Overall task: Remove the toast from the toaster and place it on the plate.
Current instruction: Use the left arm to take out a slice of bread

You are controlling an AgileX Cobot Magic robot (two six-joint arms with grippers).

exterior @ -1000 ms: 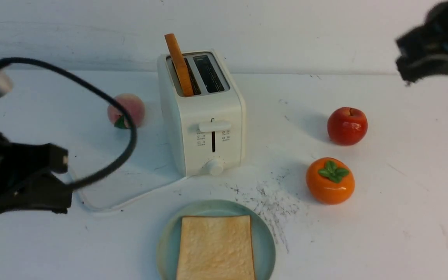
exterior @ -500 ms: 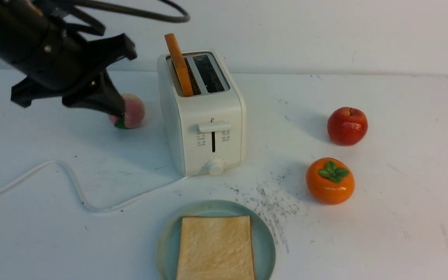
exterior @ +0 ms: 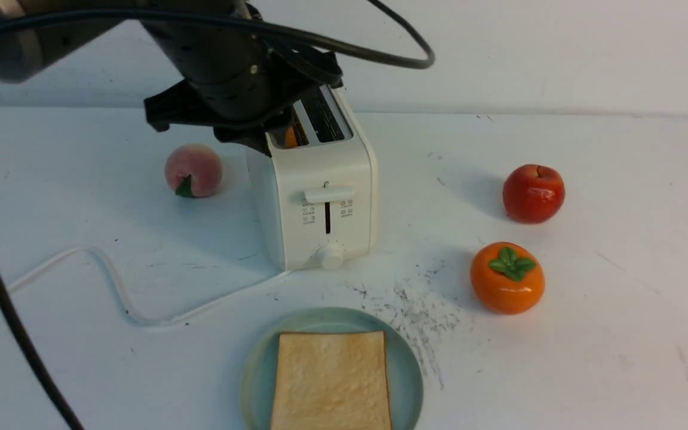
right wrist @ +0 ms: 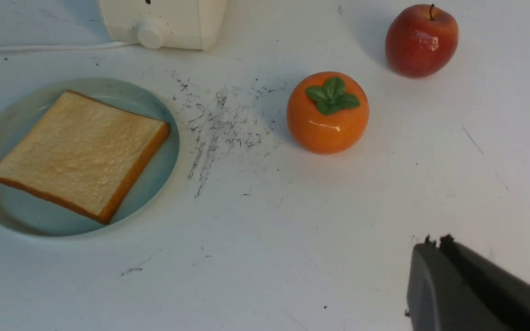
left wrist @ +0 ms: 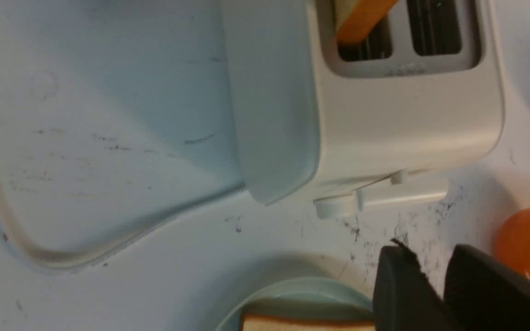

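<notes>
**Left arm over toaster: one toast in slot, one on plate**

Your left end effector [left wrist: 434,257] hangs above the toaster [exterior: 320,197]. In the front view the arm's black body covers the toaster's back left corner. The left wrist view shows its two fingers [left wrist: 403,294] slightly parted with nothing between them, so it is released with no grasp.

The standing toast [left wrist: 361,23] sits in the toaster's left slot, orange crust up and leaning, apart from the fingers. The front view shows only a small orange bit of it under the arm.

Your right end effector [right wrist: 436,243] is out of the front view. The right wrist view shows it clenched, fingers pressed together, holding nothing. It is over the bare bench [exterior: 619,328], well apart from the persimmon [exterior: 507,278].

The flat toast [exterior: 332,382] lies face up on the plate [exterior: 411,370]. The plate sits at the near edge of the bench, in front of the toaster and not touching it.

On the toaster front, the lever [exterior: 329,194] is near the top of its slit and the knob [exterior: 329,255] is below it. The white cord [exterior: 111,280] runs from the toaster's base across the bench to your left.

The peach [exterior: 193,170] is near the toaster on its left side. The apple [exterior: 533,193] and the persimmon are to the right, well apart from the toaster, with the persimmon nearer you. Black scuff marks [exterior: 421,310] lie between the plate and the persimmon.
</notes>
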